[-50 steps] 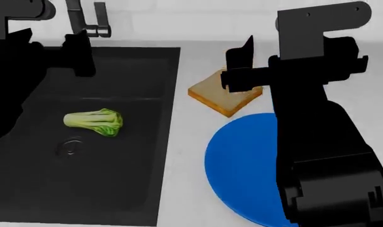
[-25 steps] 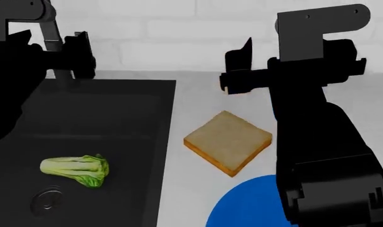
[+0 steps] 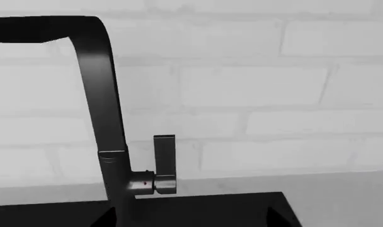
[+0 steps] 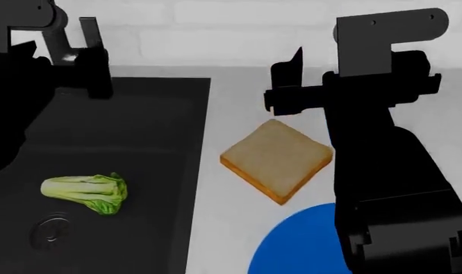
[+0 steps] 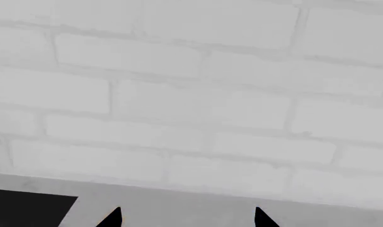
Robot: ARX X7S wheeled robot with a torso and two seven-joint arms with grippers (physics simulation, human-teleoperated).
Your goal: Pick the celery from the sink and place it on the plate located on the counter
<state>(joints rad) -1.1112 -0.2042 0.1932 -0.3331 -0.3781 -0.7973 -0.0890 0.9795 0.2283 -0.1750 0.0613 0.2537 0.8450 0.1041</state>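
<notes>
1. Left claw [image 4: 94,68] hangs high over the far rim of the sink [image 4: 162,171], just in front of the faucet [image 3: 106,118]; its wrist view shows two dark tips set apart, so it reads as spread and carrying nothing.
2. Celery [image 4: 85,193] lies on its side on the sink floor, near the left wall and just above the round drain [image 4: 55,231], well apart from both claws.
3. The step in hand looks like the reach: the left claw is the nearer one and should come down over the thick pale stalk end, jaws across the bunch, not onto the soft leaves.
4. Open basin floor surrounds the celery; the sink's right wall is the edge to lift clear of on the way out.
5. Bread slice [image 4: 276,160] sits on the white desk [image 4: 223,114] right of the sink and behind the plate [image 4: 299,245], close to the carry path.
6. Right claw [image 4: 288,85] hovers above the bread, tips apart and empty, its arm covering much of the blue plate.
</notes>
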